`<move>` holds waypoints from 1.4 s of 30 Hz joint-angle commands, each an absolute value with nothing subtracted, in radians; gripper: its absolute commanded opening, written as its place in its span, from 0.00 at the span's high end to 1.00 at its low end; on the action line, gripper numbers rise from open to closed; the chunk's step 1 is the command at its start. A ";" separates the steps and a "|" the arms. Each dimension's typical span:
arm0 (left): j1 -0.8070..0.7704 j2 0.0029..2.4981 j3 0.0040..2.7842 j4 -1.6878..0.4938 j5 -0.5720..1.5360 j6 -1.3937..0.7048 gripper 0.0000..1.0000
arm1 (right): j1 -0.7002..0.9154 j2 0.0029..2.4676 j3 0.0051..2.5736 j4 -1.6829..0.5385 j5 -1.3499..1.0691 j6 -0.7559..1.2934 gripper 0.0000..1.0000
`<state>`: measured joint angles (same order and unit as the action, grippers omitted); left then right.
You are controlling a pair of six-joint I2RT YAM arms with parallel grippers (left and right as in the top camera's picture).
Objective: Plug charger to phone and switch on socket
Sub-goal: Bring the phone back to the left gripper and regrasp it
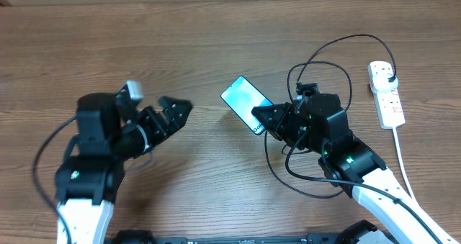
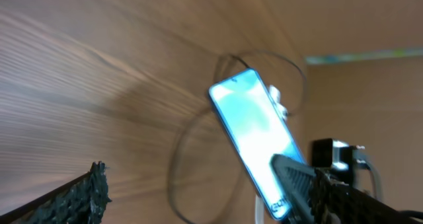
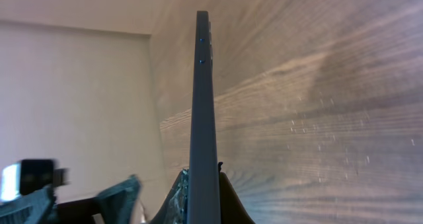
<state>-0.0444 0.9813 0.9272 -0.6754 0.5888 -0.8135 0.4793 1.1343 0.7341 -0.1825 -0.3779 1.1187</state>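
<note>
The phone [image 1: 243, 100], its screen lit, is held tilted above the table by my right gripper [image 1: 261, 122], which is shut on its bottom end. In the right wrist view the phone [image 3: 201, 98] shows edge-on between the fingers [image 3: 203, 201]. My left gripper [image 1: 180, 109] is open and empty, a short way left of the phone. In the left wrist view the phone [image 2: 254, 128] lies ahead of the open fingers [image 2: 198, 194]. The black charger cable [image 1: 338, 41] loops around the right arm to its plug [image 1: 389, 77] in the white socket strip [image 1: 389, 104]. The connector tip is hidden.
The strip's white cord [image 1: 405, 165] runs down the right side of the table towards the front edge. Cable loops [image 1: 277, 168] lie beside the right arm. In the left wrist view a loop of cable [image 2: 177, 168] lies on the wood under the phone.
</note>
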 commanded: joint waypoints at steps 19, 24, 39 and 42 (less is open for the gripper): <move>-0.125 1.393 0.871 -0.608 0.869 -0.962 0.00 | 0.477 1.113 0.752 -0.241 -0.387 1.288 0.96; -0.132 1.396 0.871 -0.525 0.927 -0.996 0.00 | 0.477 1.113 0.752 -0.242 -0.386 1.293 0.96; -0.147 1.396 0.871 -0.381 0.923 -1.102 0.00 | 0.477 1.113 0.752 -0.241 -0.446 1.521 0.96; -0.147 1.396 0.871 -0.384 0.917 -1.150 0.01 | 0.479 1.113 0.752 -0.240 -0.444 1.549 0.96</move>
